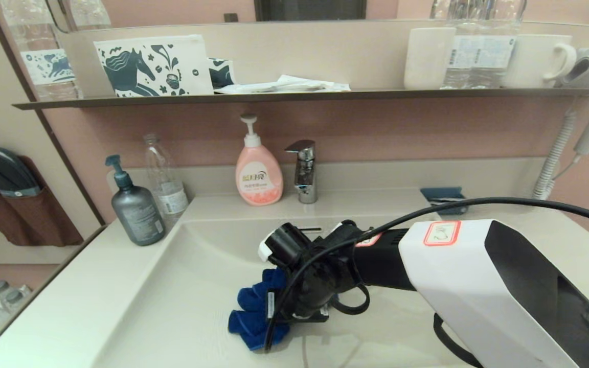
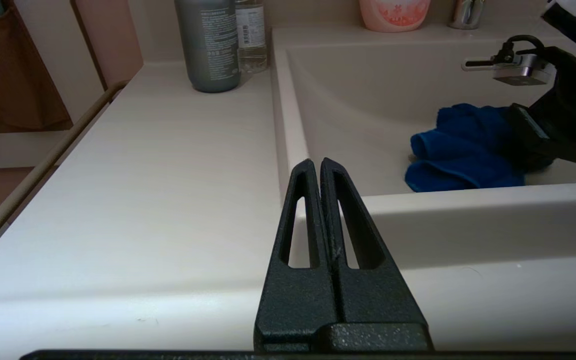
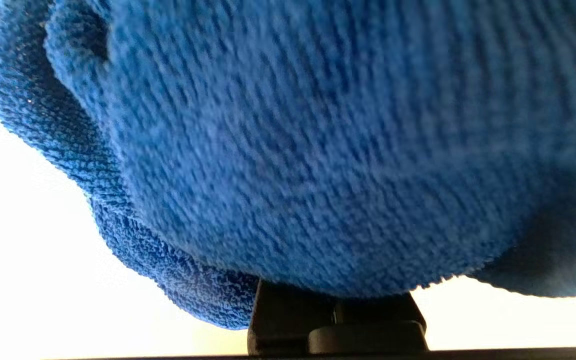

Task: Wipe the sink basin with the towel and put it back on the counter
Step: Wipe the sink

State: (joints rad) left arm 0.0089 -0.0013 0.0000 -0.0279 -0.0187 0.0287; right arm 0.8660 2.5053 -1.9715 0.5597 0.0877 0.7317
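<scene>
The dark blue towel [image 1: 253, 312] lies bunched on the bottom of the cream-white sink basin [image 1: 212, 266], near its front. My right gripper [image 1: 287, 306] reaches down into the basin from the right and is shut on the towel. The cloth [image 3: 293, 150] fills most of the right wrist view and hides the fingertips. The left wrist view shows the towel [image 2: 463, 150] beyond the basin's front rim [image 2: 468, 200]. My left gripper [image 2: 316, 165] is shut with nothing in it, parked over the counter [image 2: 143, 175] at the basin's front left corner.
A grey pump bottle [image 1: 136, 207] and a clear bottle [image 1: 164, 179] stand on the counter's back left. A pink soap dispenser [image 1: 258, 176] and a chrome faucet [image 1: 302, 171] stand behind the basin. A teal tray [image 1: 443, 197] sits back right, under a dark shelf [image 1: 299, 94].
</scene>
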